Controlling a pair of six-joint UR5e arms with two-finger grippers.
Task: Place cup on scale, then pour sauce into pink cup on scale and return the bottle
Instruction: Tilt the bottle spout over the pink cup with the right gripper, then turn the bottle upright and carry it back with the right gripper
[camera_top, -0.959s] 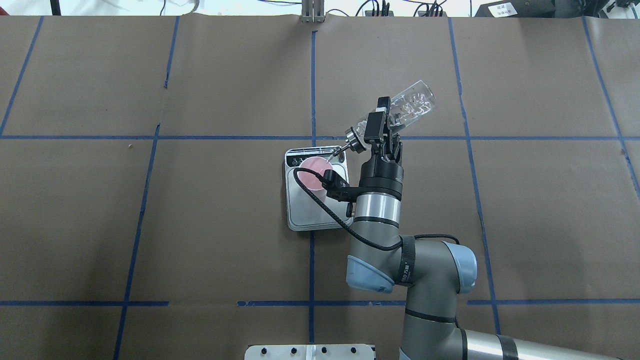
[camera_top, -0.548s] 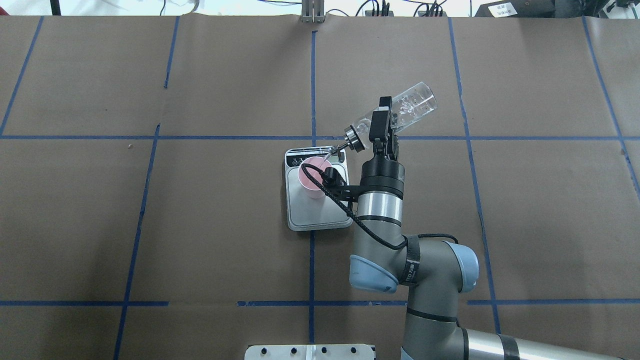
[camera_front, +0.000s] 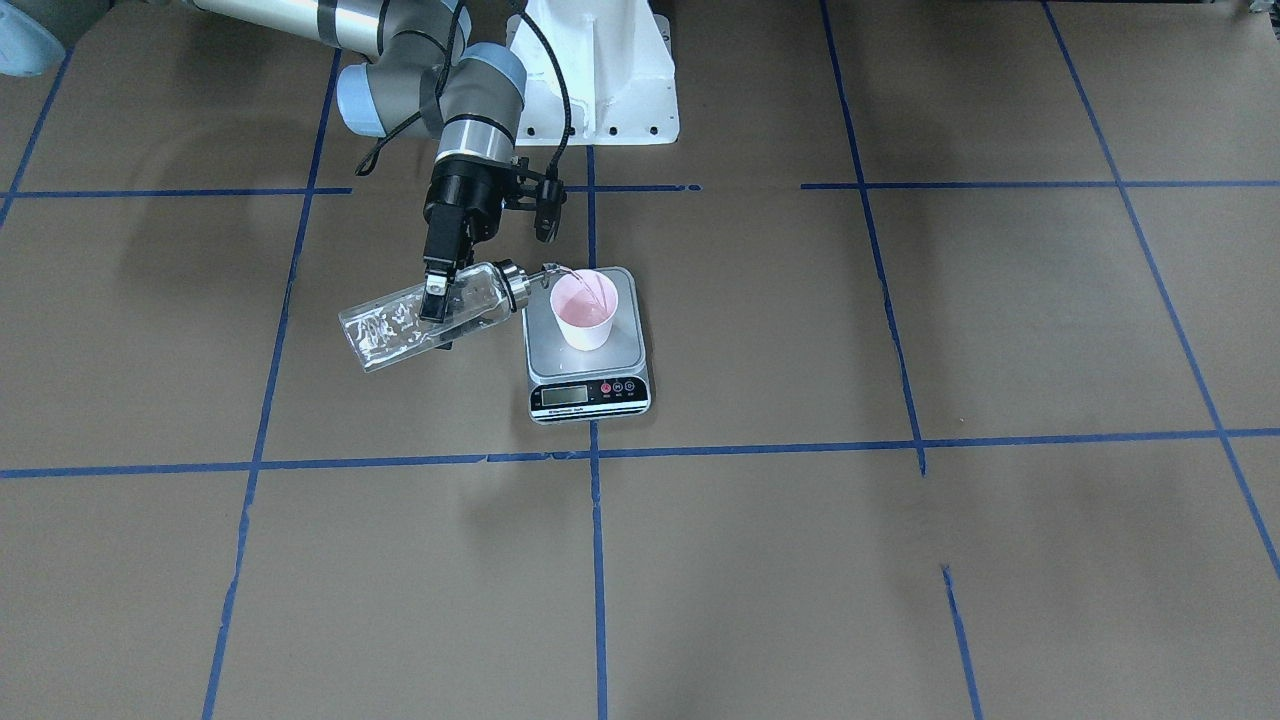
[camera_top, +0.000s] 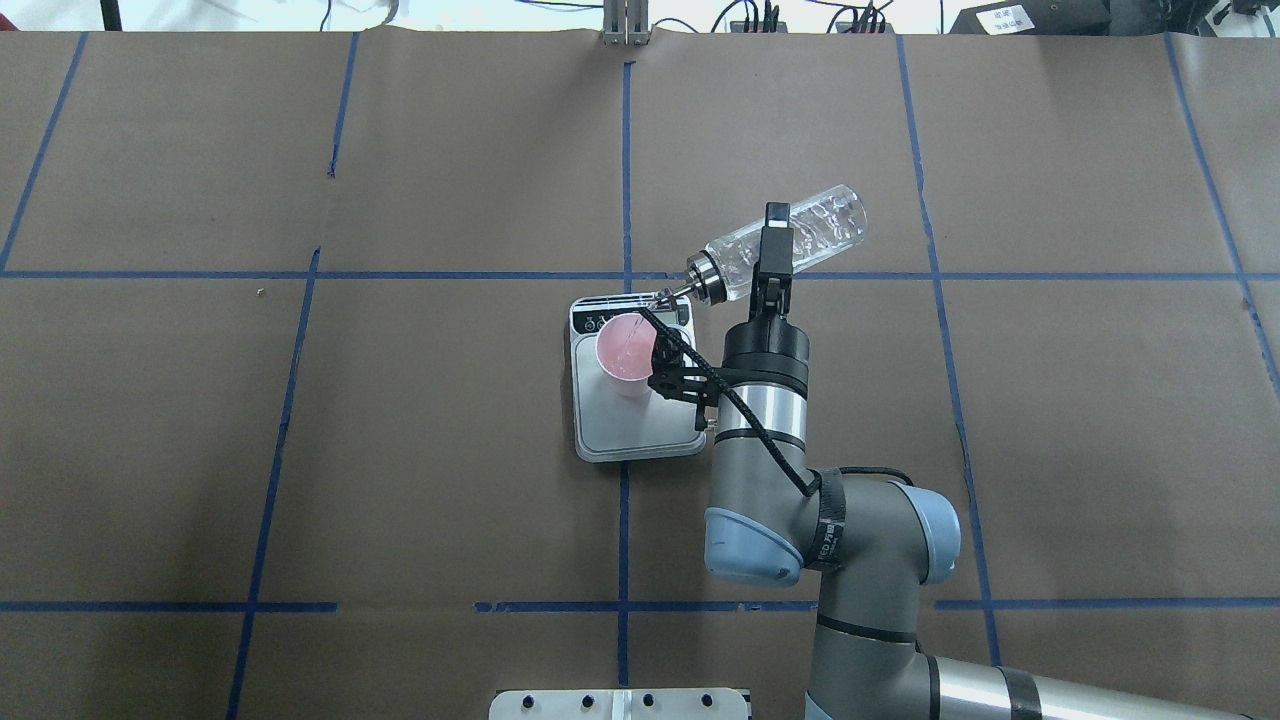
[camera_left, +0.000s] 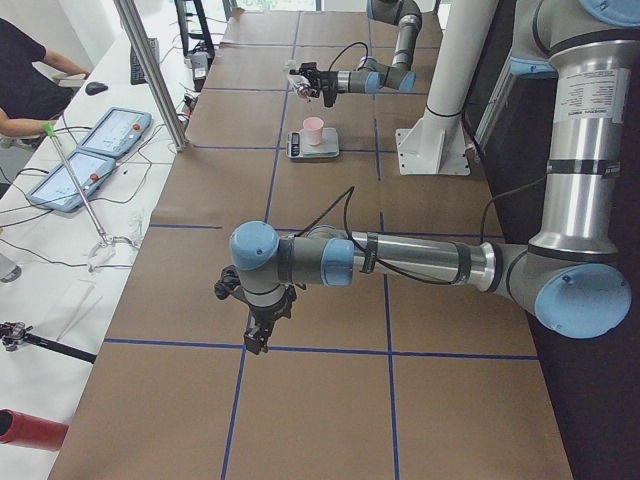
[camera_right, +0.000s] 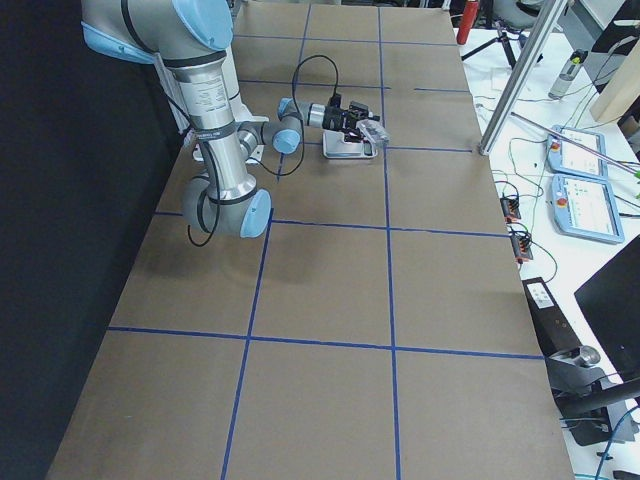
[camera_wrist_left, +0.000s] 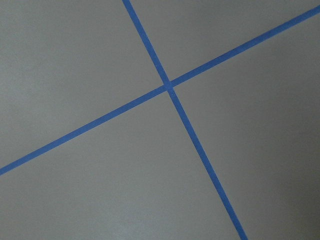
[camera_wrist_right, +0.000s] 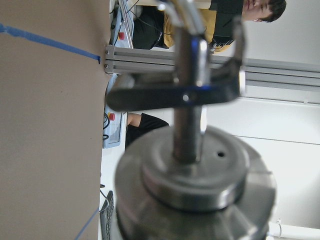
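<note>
Brown paper (camera_top: 400, 450) gridded with blue tape (camera_top: 623, 150) covers the whole table on my screens. My right arm (camera_top: 760, 440) reaches out from the base to the middle of it. The left arm (camera_left: 400, 262) hangs high over bare paper, well apart from the work. I see the left claw (camera_left: 257, 340) only from the side camera, so I cannot tell whether it is open or closed. The scale (camera_top: 640, 430) lies flat on the centre tape line, display toward the operators' side. The right claw (camera_top: 772, 250) is clamped across the glass body of the bottle (camera_top: 820, 225), holding it tipped on its side with the spout (camera_top: 668, 293) at the rim of the cup (camera_top: 625, 352). The cup stands upright on the scale's platform. A thin thread of sauce (camera_top: 633, 335) runs from the spout into the cup.
</note>
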